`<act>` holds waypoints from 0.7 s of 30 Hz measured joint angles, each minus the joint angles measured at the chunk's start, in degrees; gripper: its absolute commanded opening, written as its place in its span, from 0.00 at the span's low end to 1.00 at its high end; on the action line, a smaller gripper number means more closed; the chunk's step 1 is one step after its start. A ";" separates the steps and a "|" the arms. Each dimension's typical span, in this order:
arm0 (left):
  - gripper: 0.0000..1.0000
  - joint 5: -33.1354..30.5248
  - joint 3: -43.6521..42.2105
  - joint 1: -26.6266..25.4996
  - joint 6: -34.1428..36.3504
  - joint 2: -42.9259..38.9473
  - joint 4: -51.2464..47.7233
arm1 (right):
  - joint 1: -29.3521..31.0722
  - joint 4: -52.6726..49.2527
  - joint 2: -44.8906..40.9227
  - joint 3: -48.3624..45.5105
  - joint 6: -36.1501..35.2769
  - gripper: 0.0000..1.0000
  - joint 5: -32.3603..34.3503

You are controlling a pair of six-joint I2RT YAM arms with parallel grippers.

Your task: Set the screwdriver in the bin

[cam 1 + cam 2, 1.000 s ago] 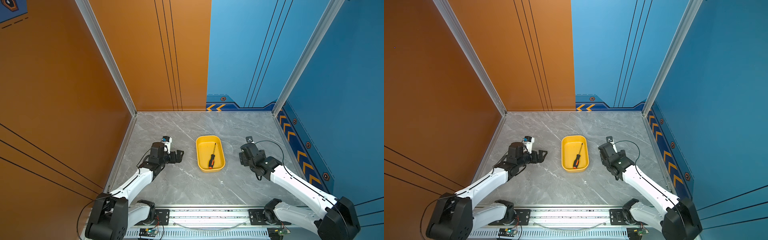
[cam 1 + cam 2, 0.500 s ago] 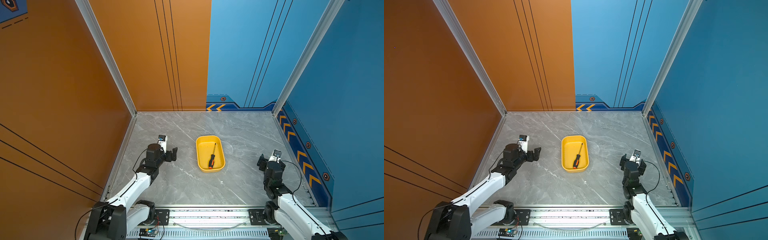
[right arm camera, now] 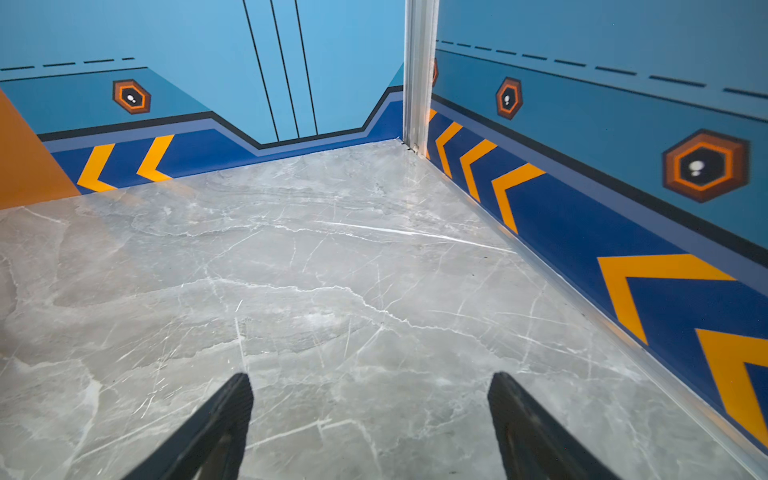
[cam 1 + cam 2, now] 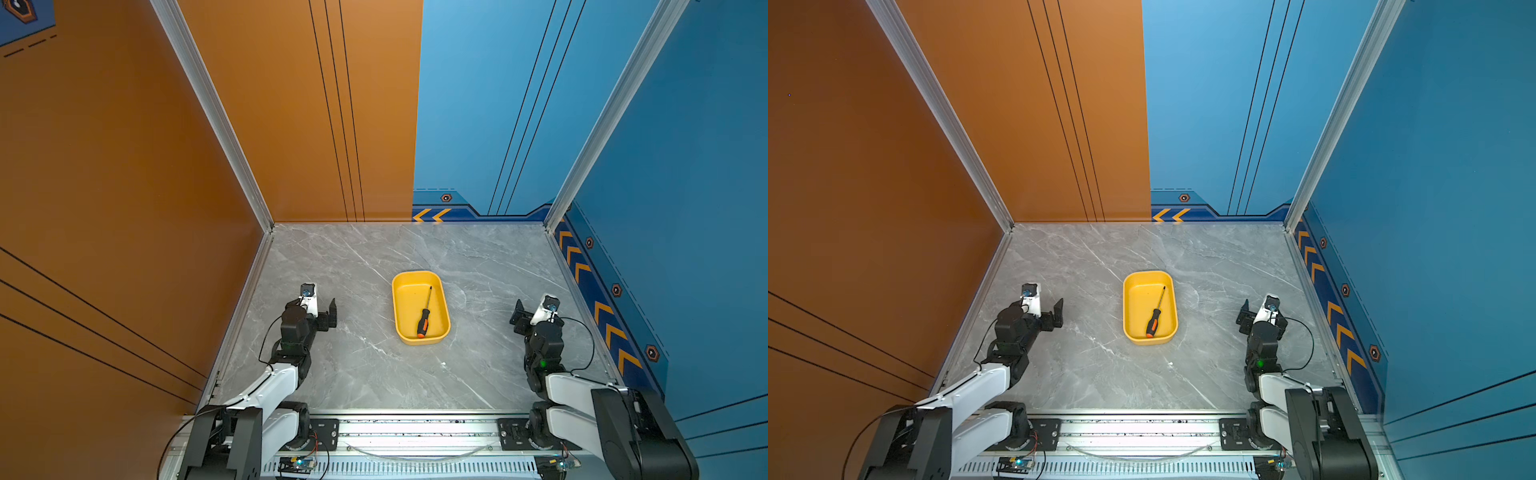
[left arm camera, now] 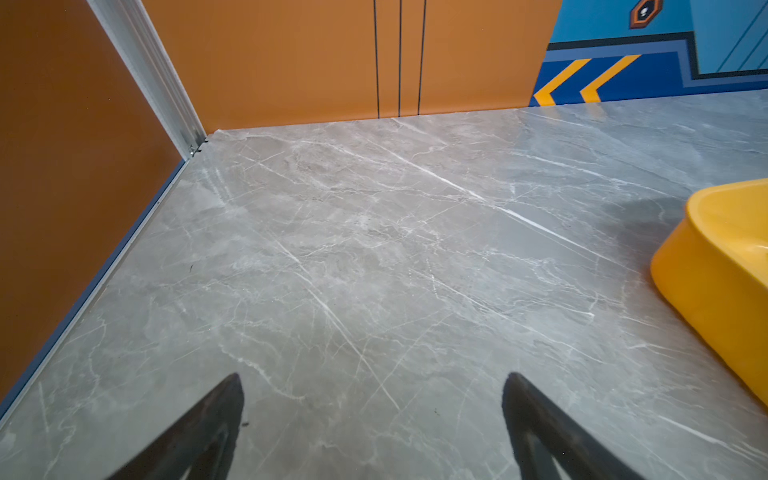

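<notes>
The screwdriver [image 4: 424, 312] [image 4: 1155, 312] lies flat inside the bin [image 4: 420, 340] [image 4: 1148, 341]. It rests at a slant on the bin floor, with the thin shaft pointing to the far end and the black and orange handle near the end closest to the robot's base. Nothing grips or touches it. The yellow bin sits about mid-table on the grey marble table [image 4: 374, 365], between the two arms.

The left gripper [image 4: 322, 308] [image 5: 372, 377] is low over the table to the left of the bin, well apart from it. Its jaws stand wide apart and hold nothing, with only bare marble between them. In the left wrist view one rounded corner of the bin [image 5: 715, 282] shows off to the side, clear of the fingers.

The right gripper [image 4: 528, 312] [image 3: 370, 375] is on the opposite side, nearer the blue wall and farther from the bin than the left one. Its jaws are also spread wide and empty, over bare table.
</notes>
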 measured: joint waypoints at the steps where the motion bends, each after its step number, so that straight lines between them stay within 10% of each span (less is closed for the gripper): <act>1: 0.98 0.15 0.07 0.50 -0.04 1.22 0.92 | 0.00 1.70 2.16 0.50 -0.17 0.87 -0.46; 9: 0.98 4.28 3.76 3.54 -0.94 14.27 7.67 | 0.68 15.23 21.27 4.48 -1.62 0.86 -2.89; 21: 0.98 6.78 9.73 3.67 -1.03 26.80 14.40 | 1.01 3.61 20.57 16.35 -3.32 0.88 -4.72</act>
